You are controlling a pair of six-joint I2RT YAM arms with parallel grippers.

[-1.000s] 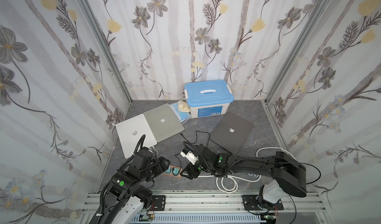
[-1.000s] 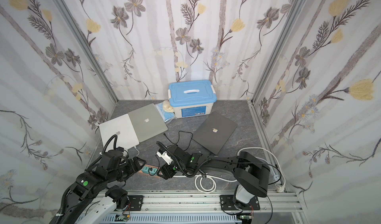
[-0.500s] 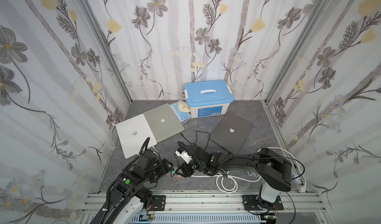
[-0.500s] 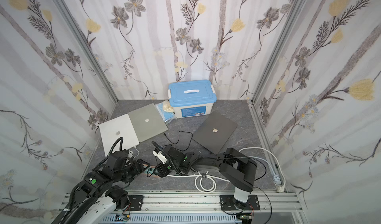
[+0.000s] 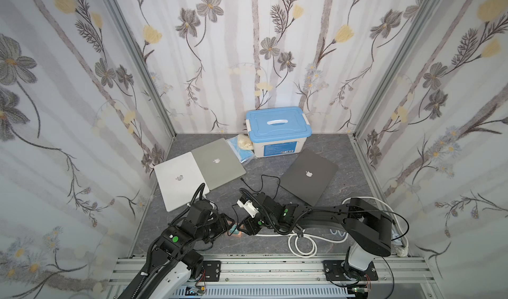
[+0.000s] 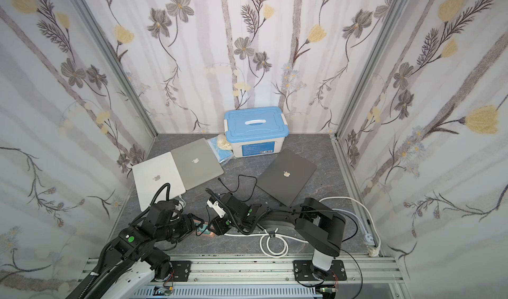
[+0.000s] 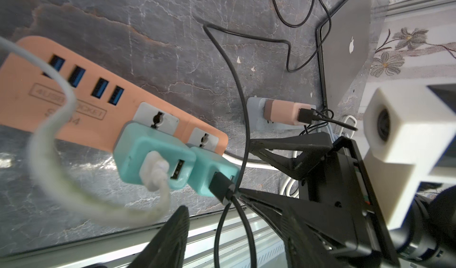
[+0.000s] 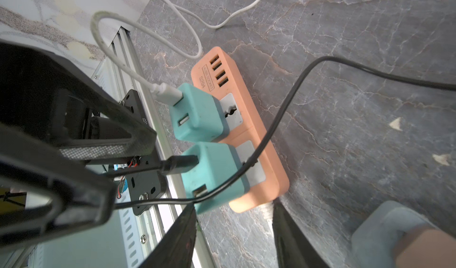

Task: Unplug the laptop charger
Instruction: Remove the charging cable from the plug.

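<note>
- Laptops sit furthest left: a closed white laptop (image 5: 178, 178) with a closed silver-grey laptop (image 5: 217, 162) right against its edge, both flat on the dark marbled tabletop (image 5: 343, 151).
- Left gripper (image 5: 228, 224) sits low near the front rail, nose pointed at the strip. Its fingers (image 8: 106, 150) are apart. The black USB plug (image 8: 177, 165) sits just off their tips, and nothing is pinched.
- Peach-orange plastic power strip (image 8: 274, 178) lies between the two grippers, with two cube chargers pushed into its sockets.
- The teal charger with the white cable (image 8: 197, 116) is nearer the USB ports. The teal charger with the black cable (image 8: 217, 165) is in the socket at the strip's end. That second one is the task's thing, and it's fully seated.
- Right gripper (image 8: 233, 207) comes in from the other side, fingers (image 8: 177, 239) spread either side of that end of the strip. Can't tell if they actually touch it.
- Further right there's a white tub with a blue lid (image 5: 277, 124) against the back wall, a closed dark grey laptop (image 5: 309, 173), and a coiled white cord (image 5: 302, 245) near the front.
</note>
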